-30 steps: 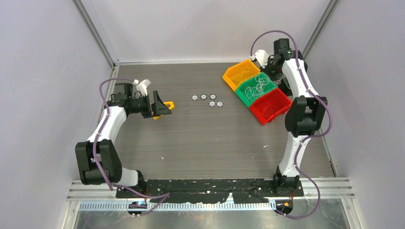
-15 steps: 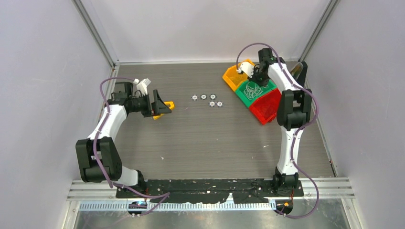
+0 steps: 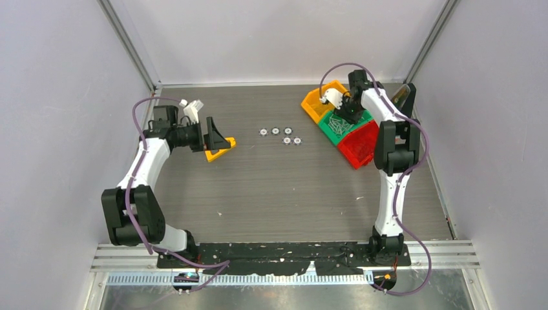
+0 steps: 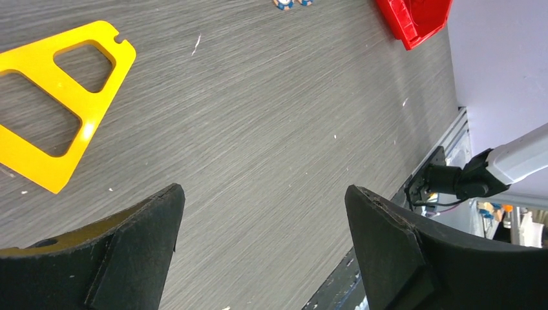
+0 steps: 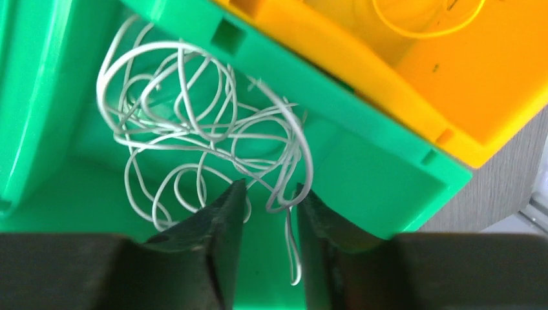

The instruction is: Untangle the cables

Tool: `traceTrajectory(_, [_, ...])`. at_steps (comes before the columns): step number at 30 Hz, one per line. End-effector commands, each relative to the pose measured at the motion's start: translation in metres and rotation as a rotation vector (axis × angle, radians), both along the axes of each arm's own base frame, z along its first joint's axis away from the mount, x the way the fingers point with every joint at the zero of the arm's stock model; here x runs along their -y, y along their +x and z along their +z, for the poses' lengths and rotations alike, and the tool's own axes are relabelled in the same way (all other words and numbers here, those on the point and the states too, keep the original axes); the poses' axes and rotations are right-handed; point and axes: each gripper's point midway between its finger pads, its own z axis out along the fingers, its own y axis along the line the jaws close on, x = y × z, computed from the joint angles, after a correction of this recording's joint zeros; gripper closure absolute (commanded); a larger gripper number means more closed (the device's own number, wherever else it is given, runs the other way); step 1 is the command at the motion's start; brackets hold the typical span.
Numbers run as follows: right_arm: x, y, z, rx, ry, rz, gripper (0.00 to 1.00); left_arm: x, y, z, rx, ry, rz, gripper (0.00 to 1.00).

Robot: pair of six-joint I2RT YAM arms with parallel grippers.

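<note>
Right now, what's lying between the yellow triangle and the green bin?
Five small round discs in a loose cluster on the table; the overhead view shows them.

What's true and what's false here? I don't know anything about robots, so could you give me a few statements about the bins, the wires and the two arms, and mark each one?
1. The white cables lie tangled in the green bin. True.
2. The left gripper holds the yellow triangular frame. False: its jaws stand wide open, and the frame lies flat on the table, apart from them.
3. The right gripper reaches into the red bin. False: it is down in the green bin, with one white strand between its slightly parted fingers.
4. A yellow wire lies in the yellow bin. True.
5. Five small round pieces sit on the table between the arms. True.
</note>
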Motion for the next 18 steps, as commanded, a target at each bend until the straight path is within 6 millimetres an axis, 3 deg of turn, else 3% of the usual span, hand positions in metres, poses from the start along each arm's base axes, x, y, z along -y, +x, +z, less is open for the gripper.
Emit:
traceTrajectory(1, [0.002,-0.002,0.089,0.173,0.08,-0.041,0.5,-0.004,0.004,0.03,0.144,0.054,-0.033,0.03])
traceTrajectory(4, [0.002,-0.01,0.112,0.204,0.118,-0.058,0.43,-0.007,0.003,0.037,0.176,0.083,-0.033,0.02])
traceTrajectory(11, [-0.003,-0.033,0.184,0.317,0.251,-0.104,0.14,-0.022,0.001,0.058,0.261,0.225,-0.056,0.0])
traceTrajectory(14, [0.011,-0.049,0.22,0.378,0.347,-0.174,0.03,-0.03,0.004,0.081,0.273,0.279,-0.049,0.0])
traceTrajectory(18, [0.016,-0.078,0.251,0.402,0.506,-0.278,0.04,-0.037,0.002,0.108,0.25,0.348,-0.065,0.0])
